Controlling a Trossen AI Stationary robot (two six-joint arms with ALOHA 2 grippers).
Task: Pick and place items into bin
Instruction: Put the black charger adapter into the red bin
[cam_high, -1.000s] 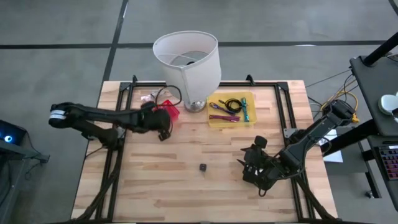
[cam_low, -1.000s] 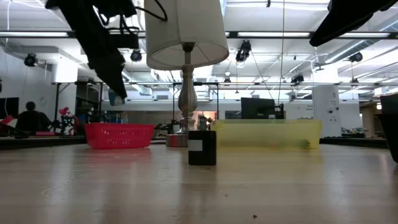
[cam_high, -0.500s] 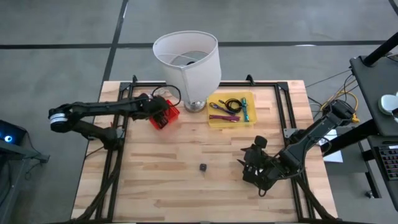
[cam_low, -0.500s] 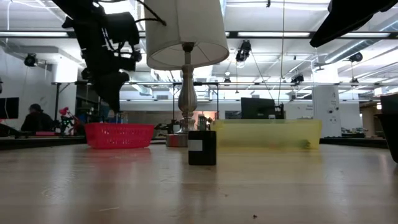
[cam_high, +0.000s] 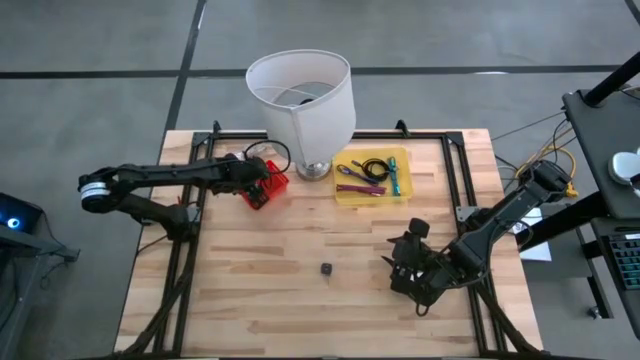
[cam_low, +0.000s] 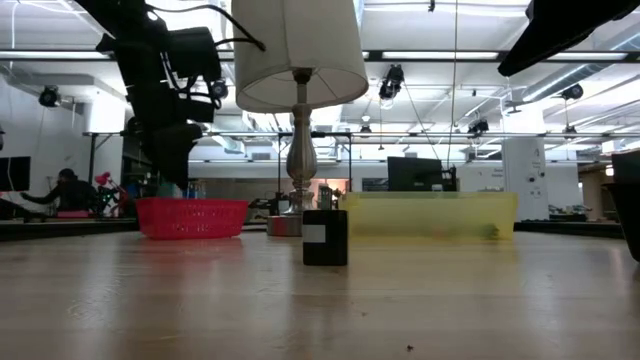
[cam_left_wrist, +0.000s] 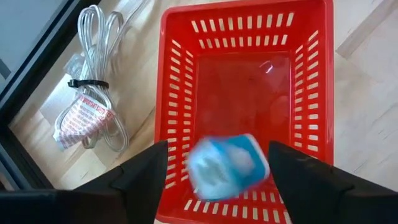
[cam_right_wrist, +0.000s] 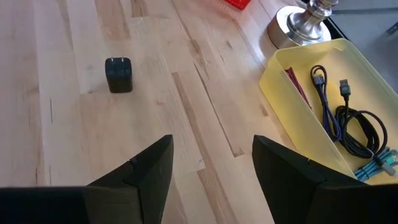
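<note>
My left gripper (cam_left_wrist: 217, 180) hangs open above the near part of the red basket (cam_left_wrist: 180, 74), which stands left of the lamp base (cam_high: 262, 185). A small white-and-blue packet (cam_left_wrist: 227, 165) shows blurred in the gap between the fingers, over the basket floor. My right gripper (cam_right_wrist: 211, 168) waits open over the table's near right part (cam_high: 410, 265). The tiny black cube (cam_right_wrist: 119, 74) stands on the bare wood (cam_high: 327, 269), left of that gripper. A purple cable, a bundled teal cable and a coiled black cable (cam_right_wrist: 354, 130) lie in a yellow tray (cam_high: 400, 192).
The big white lamp (cam_high: 300, 100) stands at the far edge between basket and tray, its metal base (cam_right_wrist: 301, 22) beside the tray. A bundled white cord with a pink tag (cam_left_wrist: 87, 106) lies beside the basket. A black rail frames the table. A person (cam_low: 65, 190) sits far behind.
My left arm has swung toward the far edge, from the wood near the basket to a place over it, and has come down closer to the basket. The right arm, the cube and the tray have stayed where they were.
</note>
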